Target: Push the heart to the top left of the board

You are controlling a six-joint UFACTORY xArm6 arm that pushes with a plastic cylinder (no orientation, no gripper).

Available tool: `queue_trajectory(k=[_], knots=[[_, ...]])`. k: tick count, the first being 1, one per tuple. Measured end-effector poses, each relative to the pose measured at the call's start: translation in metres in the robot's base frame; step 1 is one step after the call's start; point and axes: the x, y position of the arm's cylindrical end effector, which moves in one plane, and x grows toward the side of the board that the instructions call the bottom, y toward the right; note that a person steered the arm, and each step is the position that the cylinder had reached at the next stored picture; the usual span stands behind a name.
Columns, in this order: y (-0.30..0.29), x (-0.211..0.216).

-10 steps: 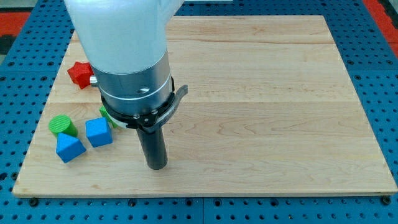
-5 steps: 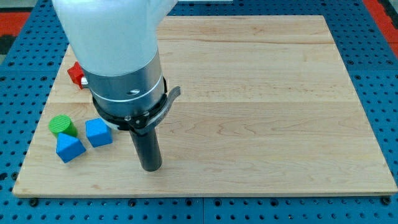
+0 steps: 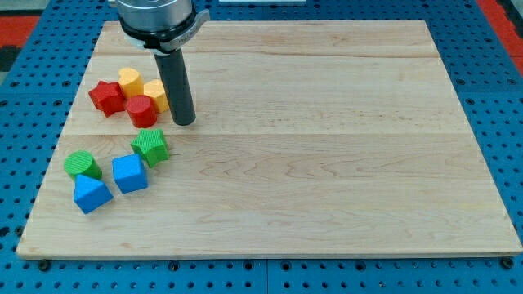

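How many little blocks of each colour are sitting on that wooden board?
Red blocks: 2
Yellow blocks: 2
Green blocks: 2
Blue blocks: 2
Total: 8

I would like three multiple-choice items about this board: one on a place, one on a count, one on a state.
1. Where is my tip?
A. just to the view's right of the yellow and red cluster
B. at the board's bottom right corner
C. off the board

2. How many blue blocks are there?
A. none
B. two
C. five

3. The two blue blocks:
A. are stacked
B. lie side by side
C. lie at opposite board edges

Key: 1 A, the rod ends beside the yellow block and the red cylinder. 2 B, a blue cube and another blue block. 3 B, both lie flat on the wooden board, adjacent.
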Motion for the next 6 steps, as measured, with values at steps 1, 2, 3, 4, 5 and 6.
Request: queue_trajectory(k=[1, 2, 3, 4, 5, 6], knots=[[-0.007, 0.011], [-0.042, 0.011], [-0.075, 0.011], [-0.093, 0.01], [-0.091, 0.003], [-0.091, 0.001]])
